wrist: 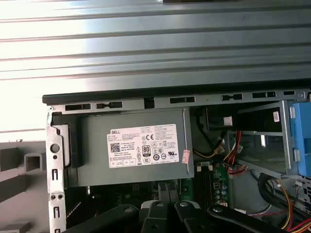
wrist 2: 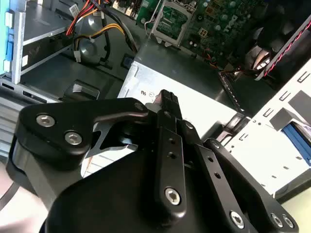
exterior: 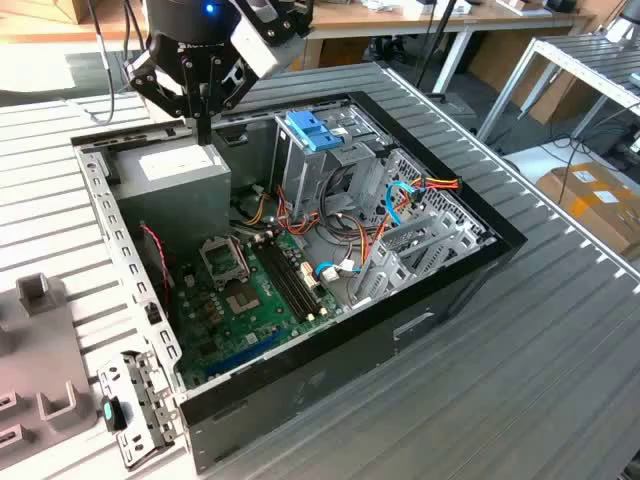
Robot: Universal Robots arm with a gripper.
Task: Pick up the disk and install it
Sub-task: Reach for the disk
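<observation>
Pincer (wrist 2: 167, 100), fingers together on nothing, hangs over the power supply (exterior: 178, 172) at the exterior view's far left. Apparently the disk (wrist 2: 297, 141) is the blue-edged slab just outside the chassis rail (wrist 2: 287, 97). It is likely rigid, dense and shock-sensitive, best gripped by its long side edges.

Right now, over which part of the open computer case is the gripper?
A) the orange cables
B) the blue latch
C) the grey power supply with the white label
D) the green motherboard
C: in the exterior view the gripper hangs over the grey power supply, well apart from the blue latch.
</observation>
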